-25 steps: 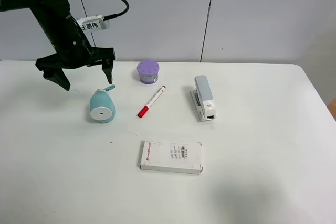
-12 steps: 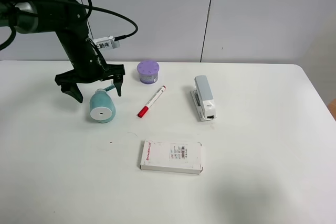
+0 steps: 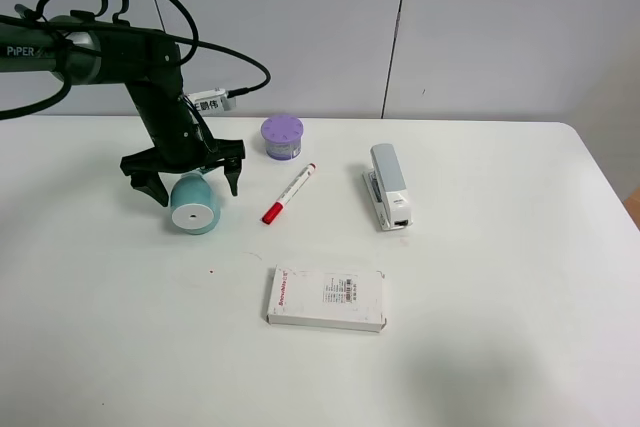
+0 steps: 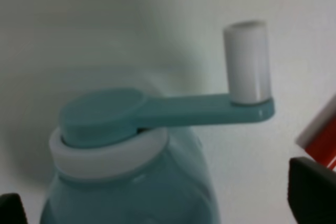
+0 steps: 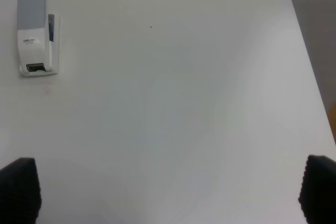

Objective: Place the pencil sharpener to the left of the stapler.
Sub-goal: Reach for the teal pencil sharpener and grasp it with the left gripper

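My left claw [image 3: 198, 192] is spread wide, one finger on each side of the sharpener [image 3: 194, 207]. I cannot tell whether either finger touches it. The sharpener lies on its side at the left of the table [image 3: 500, 367], well left of the stapler [image 3: 388, 185], with a marker [image 3: 289, 193] lying between them.

A pot [image 3: 282, 137] stands behind the marker and a box [image 3: 327, 299] lies toward the front edge. The table is bare left of the sharpener, in front of it, and from the stapler to the right edge.

The left wrist view, blurred, shows the crank [image 4: 199, 109] and its white knob [image 4: 245, 61], which the high view hides under my arm.

My right claw [image 5: 168, 190] appears only in its own view. It is released over bare table, with the stapler well off and the table's edge beyond.
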`<control>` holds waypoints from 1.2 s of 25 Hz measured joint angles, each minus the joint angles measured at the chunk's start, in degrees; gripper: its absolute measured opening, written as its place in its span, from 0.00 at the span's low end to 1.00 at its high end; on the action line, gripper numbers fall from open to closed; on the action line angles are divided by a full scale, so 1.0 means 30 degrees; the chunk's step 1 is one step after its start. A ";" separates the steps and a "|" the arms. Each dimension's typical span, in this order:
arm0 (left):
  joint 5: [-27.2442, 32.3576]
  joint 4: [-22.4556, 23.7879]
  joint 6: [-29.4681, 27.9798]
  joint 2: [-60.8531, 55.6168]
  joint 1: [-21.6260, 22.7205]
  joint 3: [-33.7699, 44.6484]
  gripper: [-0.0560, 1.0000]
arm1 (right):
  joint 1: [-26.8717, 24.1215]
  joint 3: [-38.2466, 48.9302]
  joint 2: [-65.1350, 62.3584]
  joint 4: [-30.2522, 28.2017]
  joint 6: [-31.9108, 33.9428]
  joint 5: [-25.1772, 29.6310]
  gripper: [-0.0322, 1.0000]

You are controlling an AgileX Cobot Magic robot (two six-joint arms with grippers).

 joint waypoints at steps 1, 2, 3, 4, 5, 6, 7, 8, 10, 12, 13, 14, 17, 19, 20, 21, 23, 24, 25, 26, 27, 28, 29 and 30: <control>0.0009 0.0000 0.0000 0.0040 0.0000 0.0000 1.00 | 0.0000 0.0000 0.0000 0.0000 0.0000 0.0000 0.99; 0.0009 0.0000 0.0000 0.0084 0.0000 0.0000 1.00 | 0.0000 0.0000 0.0000 0.0000 0.0000 0.0000 0.99; -0.0006 0.0000 0.0000 0.0130 0.0000 0.0000 1.00 | 0.0000 0.0000 0.0000 0.0000 0.0000 0.0000 0.99; -0.0017 0.0000 0.0000 0.0242 0.0000 0.0000 1.00 | 0.0000 0.0000 0.0000 0.0000 0.0000 0.0000 0.99; -0.0017 0.0000 0.0000 0.0438 0.0000 0.0000 1.00 | 0.0000 0.0000 0.0000 0.0000 0.0000 0.0000 0.99; -0.0017 0.0000 0.0000 0.0438 0.0000 0.0000 1.00 | 0.0000 0.0000 0.0000 0.0000 0.0000 0.0000 0.99; -0.0017 0.0000 0.0000 0.0524 0.0000 0.0000 1.00 | 0.0000 0.0000 0.0000 0.0000 0.0000 0.0000 0.99; -0.0017 0.0000 0.0000 0.0633 0.0000 0.0000 1.00 | 0.0000 0.0000 0.0000 0.0000 0.0000 0.0000 0.99; 0.0021 -0.0019 0.0000 0.0706 0.0000 0.0000 1.00 | 0.0000 0.0000 0.0000 0.0000 0.0017 0.0000 0.99; 0.0040 -0.0019 0.0000 0.0746 0.0000 0.0000 1.00 | 0.0000 0.0000 0.0000 0.0000 0.0017 0.0000 0.99; 0.0040 -0.0019 0.0000 0.0753 0.0000 0.0000 1.00 | 0.0000 0.0000 0.0000 0.0000 0.0017 0.0000 0.99; 0.0040 -0.0019 0.0000 0.0768 0.0000 0.0000 1.00 | 0.0000 0.0000 0.0000 0.0000 0.0017 0.0000 0.99; 0.0040 -0.0019 0.0000 0.0768 0.0000 0.0193 1.00 | 0.0000 0.0000 0.0000 0.0000 0.0017 0.0000 0.99; 0.0040 -0.0019 0.0000 0.0768 0.0000 0.0614 1.00 | 0.0000 0.0000 0.0000 0.0000 0.0017 0.0000 0.99; -0.0023 -0.0019 0.0034 0.0768 0.0000 0.0897 1.00 | 0.0000 0.0000 0.0000 0.0000 0.0017 0.0000 0.99; -0.0029 -0.0019 0.0098 0.0768 0.0000 0.1130 1.00 | 0.0000 0.0000 0.0000 0.0000 0.0017 0.0000 0.99; -0.0352 -0.0019 0.0325 0.0768 0.0000 0.1350 1.00 | 0.0000 0.0000 0.0000 0.0000 0.0017 0.0000 0.99; -0.0496 -0.0019 0.0384 0.0768 0.0000 0.1363 1.00 | 0.0000 0.0000 0.0000 0.0000 0.0017 0.0000 0.99; -0.0708 -0.0019 0.0390 0.0768 0.0000 0.1354 0.99 | 0.0000 0.0000 0.0000 0.0000 0.0017 0.0000 0.99; -0.0947 -0.0039 0.0414 0.0768 0.0000 0.1370 0.98 | 0.0000 0.0000 0.0000 0.0000 0.0017 0.0000 0.99; -0.1057 -0.0094 0.0431 0.0768 0.0000 0.1370 0.95 | 0.0000 0.0000 0.0000 0.0000 0.0017 0.0000 0.99; -0.1151 -0.0101 0.0431 0.0768 0.0000 0.1370 0.92 | 0.0000 0.0000 0.0000 0.0000 0.0017 0.0000 0.99; -0.1152 -0.0147 0.0431 0.0768 0.0000 0.1370 0.88 | 0.0000 0.0000 0.0000 0.0000 0.0017 0.0000 0.99; -0.1167 -0.0168 0.0431 0.0768 0.0000 0.1370 0.81 | 0.0000 0.0000 0.0000 0.0000 0.0017 0.0000 0.99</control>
